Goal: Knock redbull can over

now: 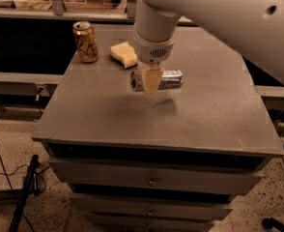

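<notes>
The redbull can, slim and silver-blue, is held on its side above the middle of the grey table, with its silver top pointing left. My gripper hangs from the big white arm straight over the can's middle. Its tan tip covers part of the can. The gripper holds the can.
A wider gold can stands upright at the table's back left. A yellow sponge lies beside it, just behind the gripper. Drawers sit below the front edge. A dark stand and cables are on the floor at the left.
</notes>
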Controlling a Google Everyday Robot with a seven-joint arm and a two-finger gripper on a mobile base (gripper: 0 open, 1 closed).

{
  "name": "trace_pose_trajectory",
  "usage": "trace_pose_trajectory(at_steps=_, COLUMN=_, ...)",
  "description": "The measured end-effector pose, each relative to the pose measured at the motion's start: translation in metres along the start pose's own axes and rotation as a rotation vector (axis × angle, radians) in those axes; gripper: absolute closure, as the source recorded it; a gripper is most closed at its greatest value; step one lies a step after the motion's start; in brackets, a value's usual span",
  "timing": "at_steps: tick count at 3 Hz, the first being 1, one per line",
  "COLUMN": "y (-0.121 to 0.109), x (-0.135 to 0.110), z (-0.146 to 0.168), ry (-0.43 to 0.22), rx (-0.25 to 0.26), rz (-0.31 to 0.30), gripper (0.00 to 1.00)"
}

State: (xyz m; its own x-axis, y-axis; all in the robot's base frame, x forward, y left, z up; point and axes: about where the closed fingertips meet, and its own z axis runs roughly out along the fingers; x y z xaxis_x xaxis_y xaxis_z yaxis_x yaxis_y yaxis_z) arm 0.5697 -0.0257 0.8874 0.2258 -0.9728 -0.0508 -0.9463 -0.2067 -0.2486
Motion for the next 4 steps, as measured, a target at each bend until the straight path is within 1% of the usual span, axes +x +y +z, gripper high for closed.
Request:
trace_pose_trajectory(at_steps=1, y=-0.0089, x=0.0083, z=0.0251, ry=0.024, rx=-0.065, rz=-0.009, gripper=0.98)
trace_pose_trajectory(at_steps=2, y=-0.012, x=0.0123, z=0.0334, ry=0.034, rx=-0.076, rz=-0.003, gripper=0.76)
trace_pose_trajectory(at_steps=4, y=-0.0125, x=0.0123, z=0.0343, ry=0.034, rx=-0.072, rz=-0.003, gripper=0.3)
